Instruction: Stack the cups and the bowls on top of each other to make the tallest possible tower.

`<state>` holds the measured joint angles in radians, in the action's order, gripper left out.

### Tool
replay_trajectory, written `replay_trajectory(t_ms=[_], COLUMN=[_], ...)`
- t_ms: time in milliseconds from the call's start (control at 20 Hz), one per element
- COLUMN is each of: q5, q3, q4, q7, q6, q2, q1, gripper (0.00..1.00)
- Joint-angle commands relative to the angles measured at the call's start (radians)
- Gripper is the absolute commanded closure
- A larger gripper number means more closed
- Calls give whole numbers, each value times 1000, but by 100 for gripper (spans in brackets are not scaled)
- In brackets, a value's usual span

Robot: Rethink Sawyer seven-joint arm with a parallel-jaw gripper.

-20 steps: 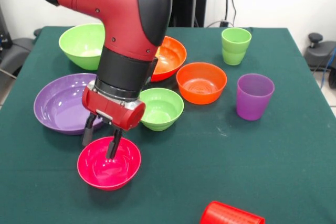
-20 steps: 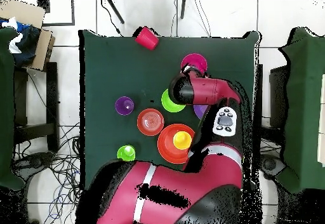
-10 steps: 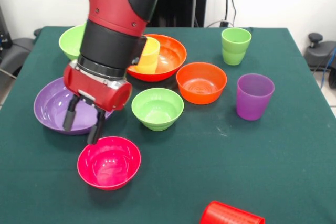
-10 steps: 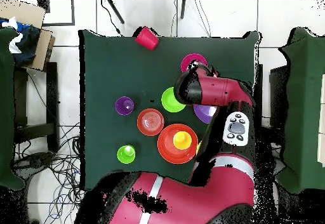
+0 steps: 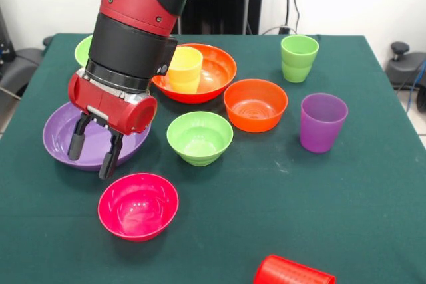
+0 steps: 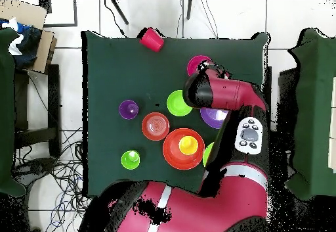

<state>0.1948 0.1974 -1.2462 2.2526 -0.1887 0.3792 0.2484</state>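
The red and black robot arm's gripper [image 5: 93,154] hangs with its two dark fingers [image 5: 110,157] spread apart and empty above the near rim of the large glossy purple plastic bowl [image 5: 63,139], on the green-covered worktop [image 5: 279,217]. Just in front of the fingertips, apart from them, sits the small glossy magenta-pink bowl [image 5: 138,205], upright and empty. Beside the purple bowl stands the small lime green bowl [image 5: 200,138], and next to that, the small orange bowl [image 5: 255,104]. Behind them the large orange bowl [image 5: 213,71] holds the yellow plastic tumbler [image 5: 185,70], standing upright inside it. The large lime green bowl [image 5: 83,50] shows only as a sliver behind the arm. Toward the far corner the light green tumbler [image 5: 299,58] stands upright, and the purple tumbler [image 5: 322,122] stands upright nearer the camera, on bare cloth. The red tumbler [image 5: 293,272] lies on its side at the worktop's near edge, well apart from everything else. From overhead, the arm [image 6: 226,98] covers much of the purple bowl, with the pink bowl [image 6: 197,64] showing just beyond it.
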Motion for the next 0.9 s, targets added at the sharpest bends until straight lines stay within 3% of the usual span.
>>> replay_trajectory(t_ms=[50, 900], q5=[11, -36], q3=[-102, -118], q4=[-67, -77], q7=[16, 50], q6=[-82, -127], q2=[-24, -4], q1=[-4, -25], gripper=[0, 0])
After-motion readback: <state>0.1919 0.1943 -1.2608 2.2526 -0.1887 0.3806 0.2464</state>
